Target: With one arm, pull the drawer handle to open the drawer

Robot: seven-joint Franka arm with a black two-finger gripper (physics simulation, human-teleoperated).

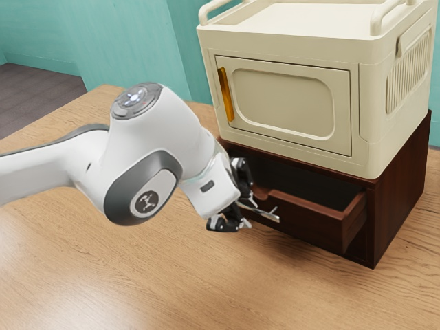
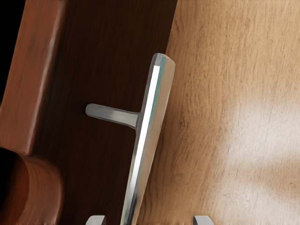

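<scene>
Two fingers of the end effector [image 1: 247, 212] stand apart, released, with the handle [image 2: 150, 112] running between them, nearer one finger. The drawer [image 1: 302, 218] is partly out of its cabinet [image 1: 402, 179] on the desk [image 1: 137, 282]. To open it wider, I'd centre on the bar first, close squarely, then draw straight out along the drawer's travel; an off-centre squeeze could shove the handle sideways or slip.
</scene>
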